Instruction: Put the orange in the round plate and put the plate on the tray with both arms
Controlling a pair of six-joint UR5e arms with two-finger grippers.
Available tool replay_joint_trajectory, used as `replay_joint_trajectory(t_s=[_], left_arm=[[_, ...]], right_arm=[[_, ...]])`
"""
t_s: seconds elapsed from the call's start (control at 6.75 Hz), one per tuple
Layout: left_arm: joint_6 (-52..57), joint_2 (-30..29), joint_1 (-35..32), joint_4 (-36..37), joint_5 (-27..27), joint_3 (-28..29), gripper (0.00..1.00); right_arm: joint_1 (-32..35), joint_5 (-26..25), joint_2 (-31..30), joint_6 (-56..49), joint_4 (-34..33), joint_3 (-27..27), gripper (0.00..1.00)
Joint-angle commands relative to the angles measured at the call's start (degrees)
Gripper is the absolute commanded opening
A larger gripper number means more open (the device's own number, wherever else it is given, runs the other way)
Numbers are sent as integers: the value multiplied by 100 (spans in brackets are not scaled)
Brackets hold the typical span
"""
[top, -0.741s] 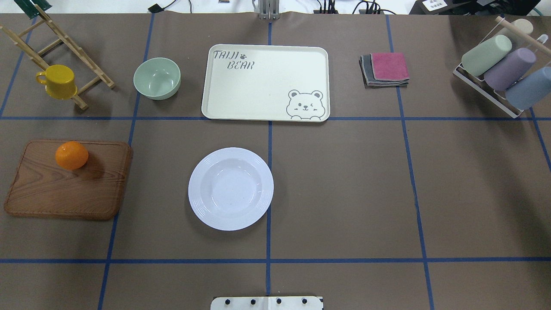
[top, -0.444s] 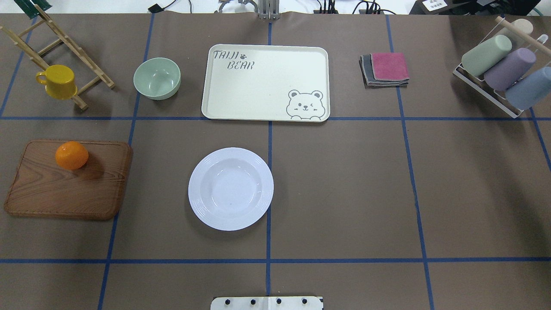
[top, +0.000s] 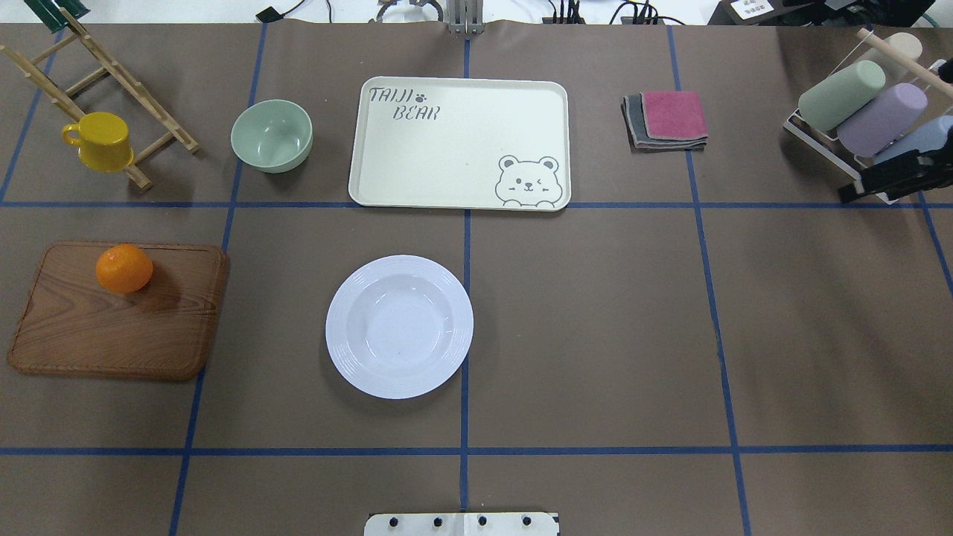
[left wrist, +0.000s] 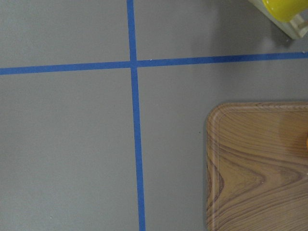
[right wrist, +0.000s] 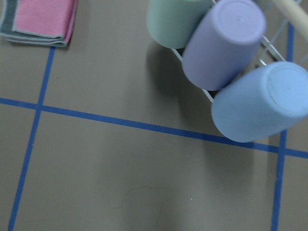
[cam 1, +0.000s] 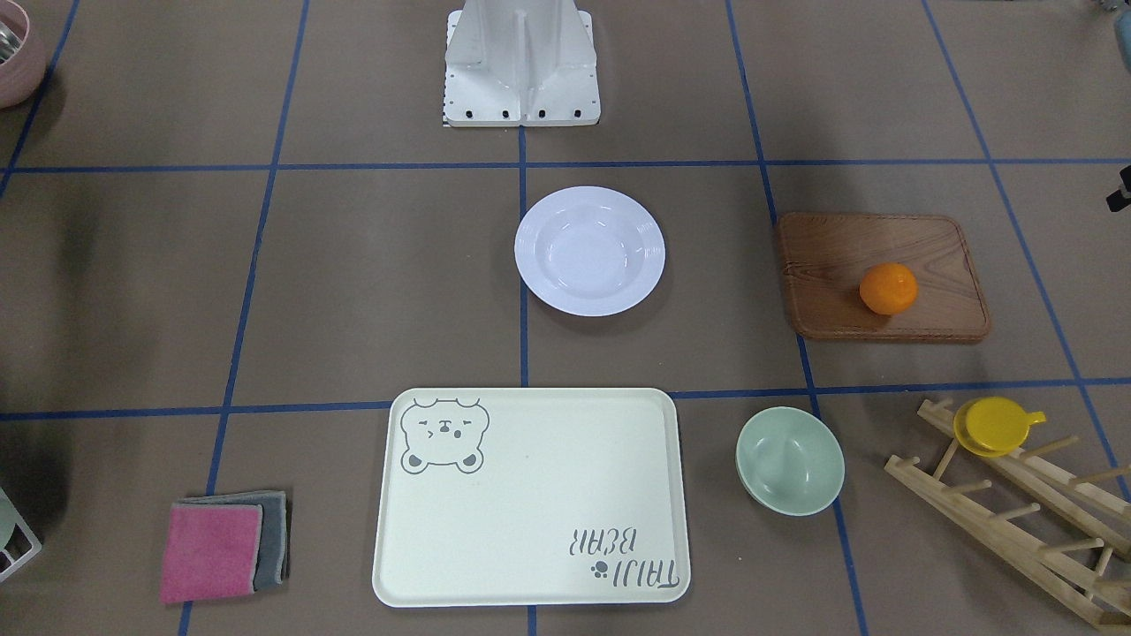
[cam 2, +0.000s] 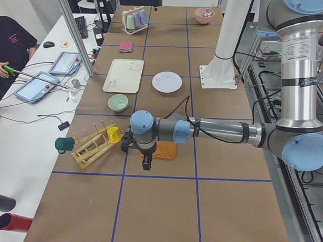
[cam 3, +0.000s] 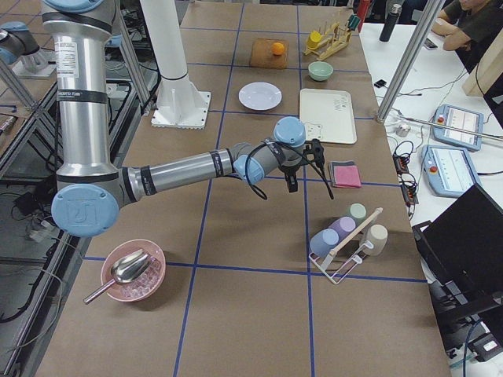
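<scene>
The orange (top: pixel 124 269) rests on a brown wooden board (top: pixel 112 335) at the far left. The white round plate (top: pixel 399 326) lies empty at the table's middle, and the cream bear tray (top: pixel 447 149) lies empty beyond it. My left gripper (cam 2: pixel 146 164) hangs pointing down near the board's outer end; only a black sliver of that arm (cam 1: pixel 1120 190) shows in the front-facing view. My right gripper (top: pixel 849 195) reaches in at the right edge by the cup rack. Neither gripper's fingers show clearly, but both grippers are open.
A pale green bowl (top: pixel 272 135) stands left of the tray. A wooden rack holds a yellow cup (top: pixel 100 140) at the back left. Folded pink and grey cloths (top: pixel 666 119) lie right of the tray. A wire rack with four pastel cups (top: pixel 867 112) stands at the back right.
The right gripper's black shape has come into the overhead view at the right edge, in front of the blue cup. The orange, plate and tray have not moved.
</scene>
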Motion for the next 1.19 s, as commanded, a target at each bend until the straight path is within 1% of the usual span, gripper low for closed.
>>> replay_joint_trajectory(t_s=[0.0,0.15,0.3,0.44,0.59,0.74,1.04], left_arm=[[-474,-109,178,-204,-2,-69,100],[-982,-109,432,-554,6,-70,99],[-1657,-109,783,-1071,24,-43,100],[-2299,-109,1065,-1485,42,-34,100],[-2880,-109,1398,-1846,137,-26,100],[-3425,-196,1802,-2059,513,-34,99],[-4419,-652,2558,-2061,919,27,99]], right_arm=[[-763,232,342,2392,1720,-102,100],[-1044,136,447,3254,2712,-199,100],[-1526,-466,553,4585,3618,-243,100],[-2357,-1481,728,5921,4489,-296,100],[-3166,-2414,851,6900,5107,-331,100],[-3635,-3023,966,7049,5174,-323,100],[-3824,-3362,932,7068,5165,-305,100]])
